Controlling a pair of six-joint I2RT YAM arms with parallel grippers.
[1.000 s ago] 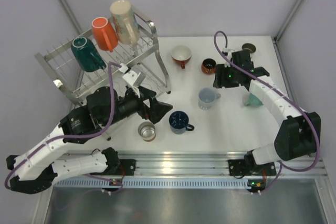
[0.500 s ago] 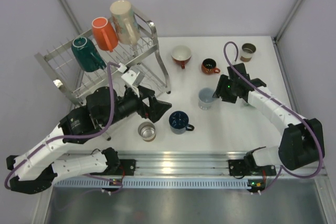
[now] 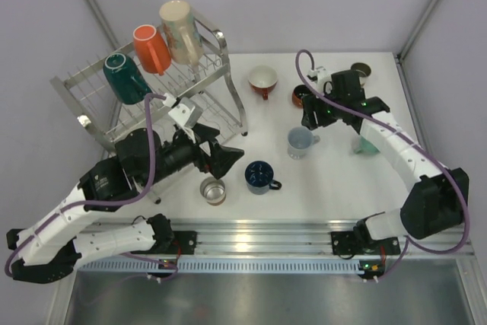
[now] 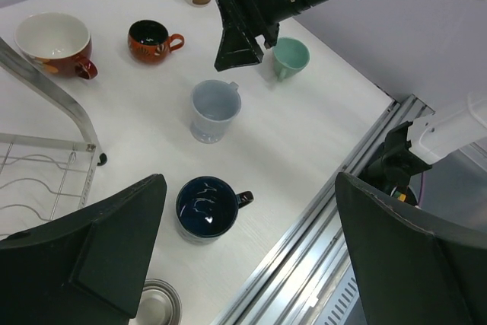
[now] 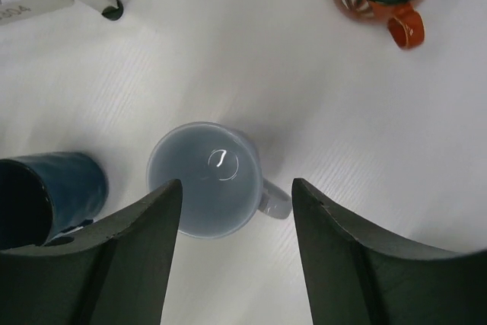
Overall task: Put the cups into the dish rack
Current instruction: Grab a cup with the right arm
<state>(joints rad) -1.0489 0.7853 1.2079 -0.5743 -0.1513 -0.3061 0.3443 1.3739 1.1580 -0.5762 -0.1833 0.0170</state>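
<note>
Pale blue cup (image 3: 301, 143) stands upright mid-table, mouth up, long axis vertical, with its handle turned toward the mint cup (image 4: 291, 57). I see the right gripper (image 5: 236, 192) hovering over it, jaws apart on either side of the rim and gripping nothing. The left gripper (image 4: 249, 180) gapes wide and empty above the navy mug (image 4: 205, 207). The blue cup's neighbours stand apart from it: the small brown mug (image 3: 302, 97) behind, the navy mug near-left. The dish rack (image 3: 91, 74) sits far left.

There are 10 cups (image 3: 302, 142), 3 on the 1 dish rack (image 3: 82, 74) and 7 on the 1 table (image 3: 335, 180).
</note>
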